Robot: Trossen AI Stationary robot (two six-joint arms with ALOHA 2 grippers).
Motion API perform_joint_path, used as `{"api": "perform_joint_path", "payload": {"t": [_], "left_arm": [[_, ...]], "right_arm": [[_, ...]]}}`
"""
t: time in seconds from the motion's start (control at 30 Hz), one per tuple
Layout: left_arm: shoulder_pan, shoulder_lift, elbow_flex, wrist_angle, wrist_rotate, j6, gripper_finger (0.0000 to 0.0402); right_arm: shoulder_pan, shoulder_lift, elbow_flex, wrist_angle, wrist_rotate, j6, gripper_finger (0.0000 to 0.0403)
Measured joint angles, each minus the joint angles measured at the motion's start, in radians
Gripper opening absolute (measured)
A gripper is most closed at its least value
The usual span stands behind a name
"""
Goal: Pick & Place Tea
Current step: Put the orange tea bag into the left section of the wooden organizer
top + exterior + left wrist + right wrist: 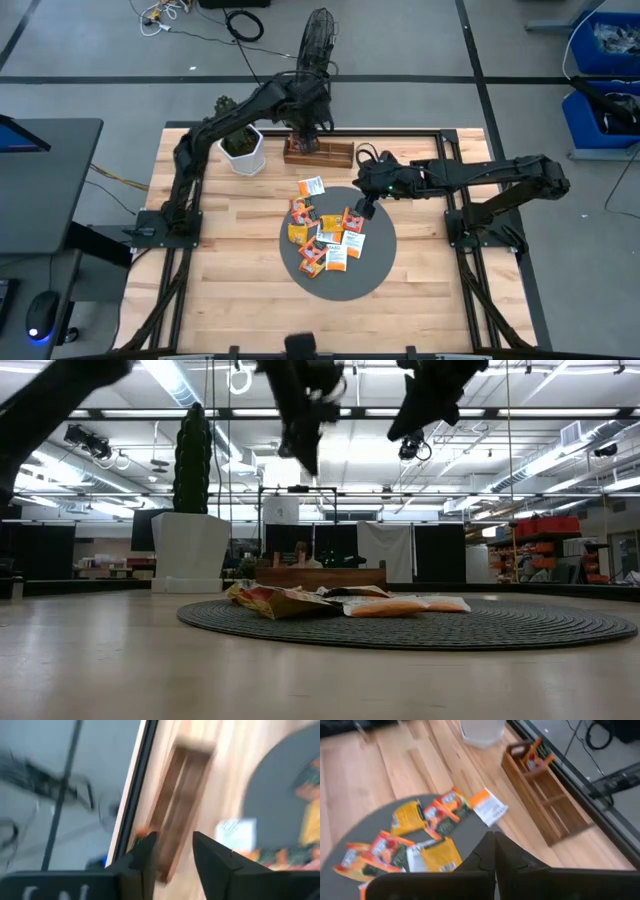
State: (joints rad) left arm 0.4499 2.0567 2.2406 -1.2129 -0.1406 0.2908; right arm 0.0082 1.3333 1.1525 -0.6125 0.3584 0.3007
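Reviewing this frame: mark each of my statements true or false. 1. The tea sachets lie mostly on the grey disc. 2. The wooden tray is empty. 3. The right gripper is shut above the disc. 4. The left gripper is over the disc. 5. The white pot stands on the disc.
1. Tea sachets mostly on the grey disc: true.
2. False: the wooden tray already holds sachets at one end.
3. Right gripper shut above the disc: true.
4. False: the left gripper is over the tray.
5. False: the white pot stands on the table, beside the tray.

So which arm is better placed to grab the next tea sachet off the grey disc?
Probably right: the right gripper hangs shut over the sachets on the disc, while the left gripper is over the wooden tray.
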Motion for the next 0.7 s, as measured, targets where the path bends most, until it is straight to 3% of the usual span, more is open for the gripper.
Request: {"api": "perform_joint_path", "payload": {"t": [0.3, 0.4, 0.57, 0.7], "left_arm": [[-0.205, -0.144, 0.001, 0.026, -0.001, -0.132, 0.0055], [-0.273, -0.153, -0.002, 0.007, -0.003, -0.176, 0.0043], [-0.365, -0.154, -0.083, 0.019, -0.067, -0.197, 0.003], [-0.396, -0.171, -0.249, 0.104, -0.102, -0.208, 0.0022]], "right_arm": [[0.0, -0.035, -0.239, 0.106, -0.012, 0.135, 0.0005], [-0.002, -0.034, -0.322, 0.166, -0.066, 0.179, 0.0019], [-0.007, -0.034, -0.444, 0.341, -0.212, 0.152, 0.0063], [-0.007, -0.034, -0.488, 0.387, -0.247, 0.107, 0.0122]]}}
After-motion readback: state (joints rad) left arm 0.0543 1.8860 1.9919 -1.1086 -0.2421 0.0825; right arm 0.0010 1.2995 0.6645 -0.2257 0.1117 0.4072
